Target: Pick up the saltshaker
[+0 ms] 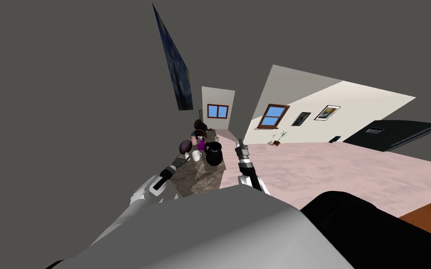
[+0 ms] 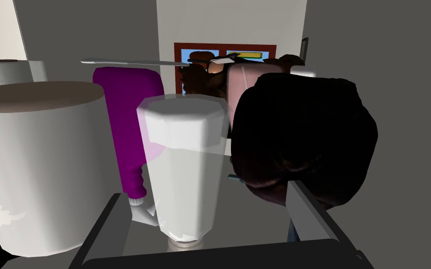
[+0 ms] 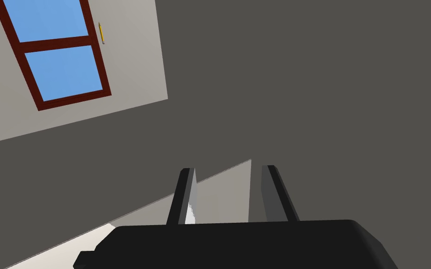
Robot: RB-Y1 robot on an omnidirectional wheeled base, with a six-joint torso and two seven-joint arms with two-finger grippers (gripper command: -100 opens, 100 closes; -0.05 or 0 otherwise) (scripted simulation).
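Marbled bench (image 1: 200, 180) lies ahead on the left, crowded with crockery. The left hand (image 2: 203, 187) is spread wide around the upright saltshaker (image 2: 184, 163), which stands between a white cup (image 2: 41, 163) and a dark, lumpy round thing; neither finger touches it. The approach looks done, with closing and lifting not yet done. The right hand (image 3: 227, 168) is parted and empty.

The saltshaker (image 2: 184, 168) has its cap end at the dark body of the left gripper (image 2: 205, 190), and it covers part of the purple bottle (image 2: 125, 116) behind it. The white cup (image 2: 37, 163) is cut off by the picture's edge, and the dark, lumpy round thing hides much of the pink thing (image 2: 247, 81) behind it. In the head view the things at the far end of the counter (image 1: 200, 177) are too small to name.
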